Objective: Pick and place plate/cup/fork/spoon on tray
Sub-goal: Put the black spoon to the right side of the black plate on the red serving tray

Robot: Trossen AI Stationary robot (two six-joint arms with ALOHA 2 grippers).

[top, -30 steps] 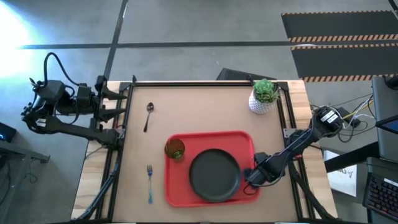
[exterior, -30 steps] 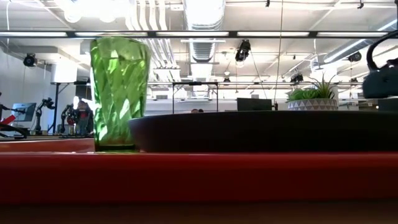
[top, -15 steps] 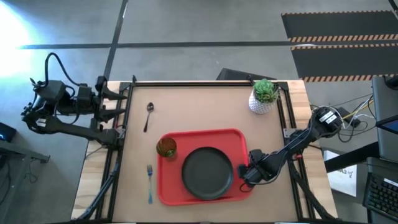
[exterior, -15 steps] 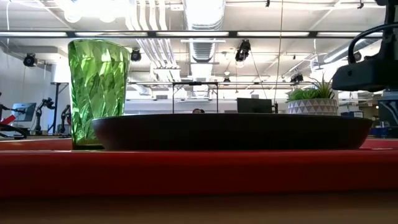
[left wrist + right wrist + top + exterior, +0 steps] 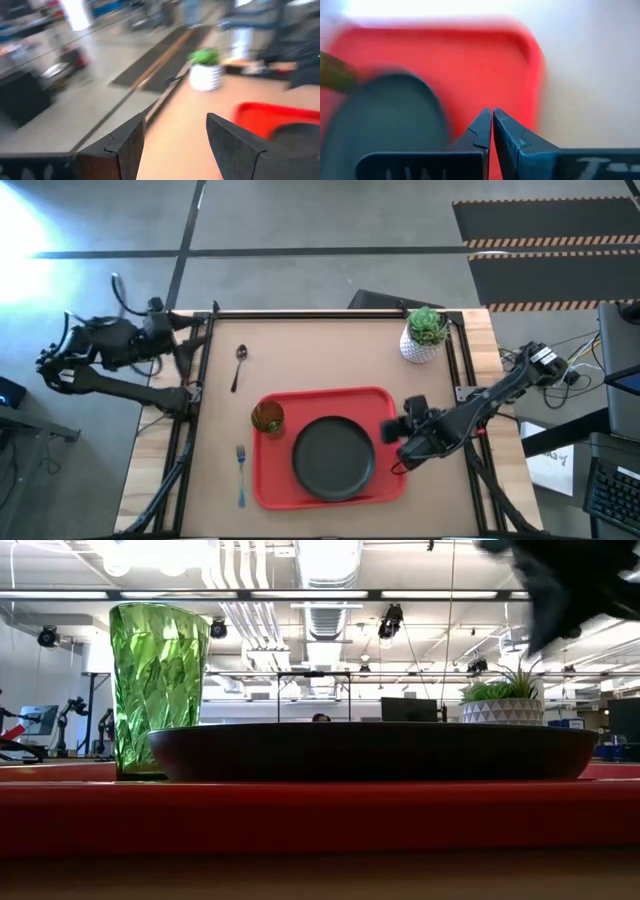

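Observation:
The red tray [image 5: 340, 402] lies on the table's near middle. The black plate [image 5: 333, 457] rests flat on it, and the green cup [image 5: 267, 417] stands upright on the tray's far left corner. The blue-handled fork [image 5: 240, 475] lies on the table left of the tray. The dark spoon [image 5: 239, 365] lies farther back. My right gripper [image 5: 492, 111] is shut and empty, raised above the tray's right rim [image 5: 535, 55]. My left gripper [image 5: 175, 120] is open and empty at the table's far left edge [image 5: 188, 348].
A white pot with a green plant [image 5: 424, 333] stands at the table's far right corner. Black frame rails run along the table's left, right and far edges. Bare table lies between the spoon and the plant.
My shut right gripper pushed the tray's right rim toward the table's left edge. The tray slid a little left with plate and cup. The gripper then rose above the tray's right rim. My left arm has started moving at the table's far left edge.

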